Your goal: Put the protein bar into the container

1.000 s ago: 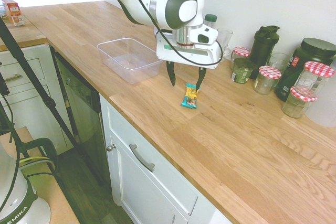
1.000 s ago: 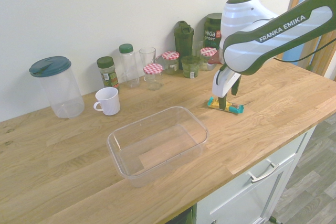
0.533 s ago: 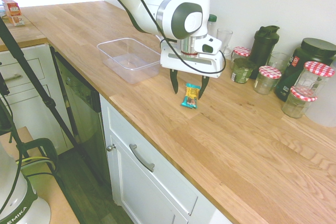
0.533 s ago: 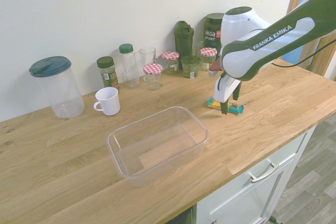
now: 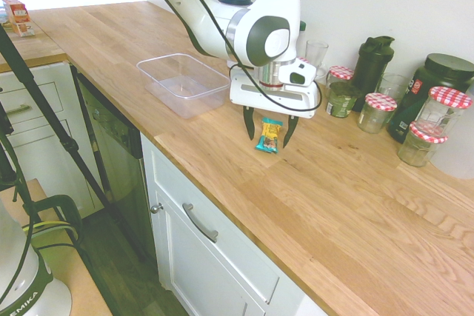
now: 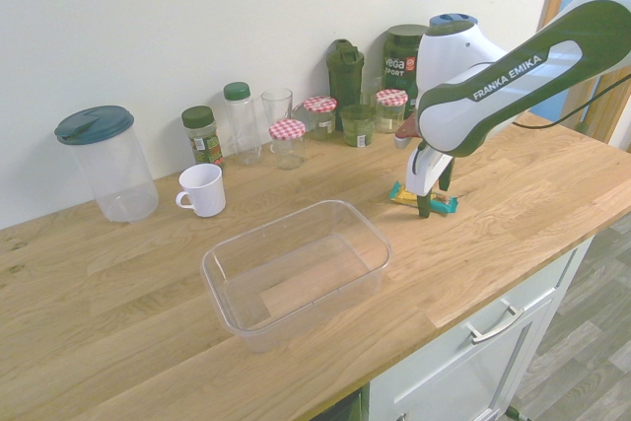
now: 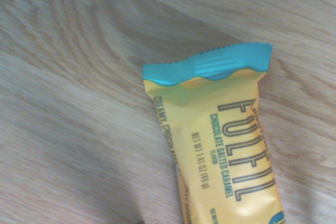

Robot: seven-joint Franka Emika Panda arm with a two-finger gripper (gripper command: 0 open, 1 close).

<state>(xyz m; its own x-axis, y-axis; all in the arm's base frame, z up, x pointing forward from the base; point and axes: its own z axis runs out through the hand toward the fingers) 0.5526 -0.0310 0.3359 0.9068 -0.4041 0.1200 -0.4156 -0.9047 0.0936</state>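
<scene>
The container (image 5: 184,83) is seen empty on the counter (image 5: 348,205), near its front edge. Further right, the protein bar (image 5: 270,135) lies flat, straddled by the wide-open, downward-pointing gripper (image 5: 269,129), which grips nothing.

Along the wall stands a clear pitcher (image 6: 106,165) with a dark blue lid, a white mug (image 6: 202,189) beside it, then spice bottles (image 6: 202,135), a drinking glass (image 6: 277,105), jars with red-checked lids (image 6: 288,141), a dark shaker (image 6: 346,76) and a black tub (image 5: 432,83), all on the wooden worktop (image 5: 348,205).
</scene>
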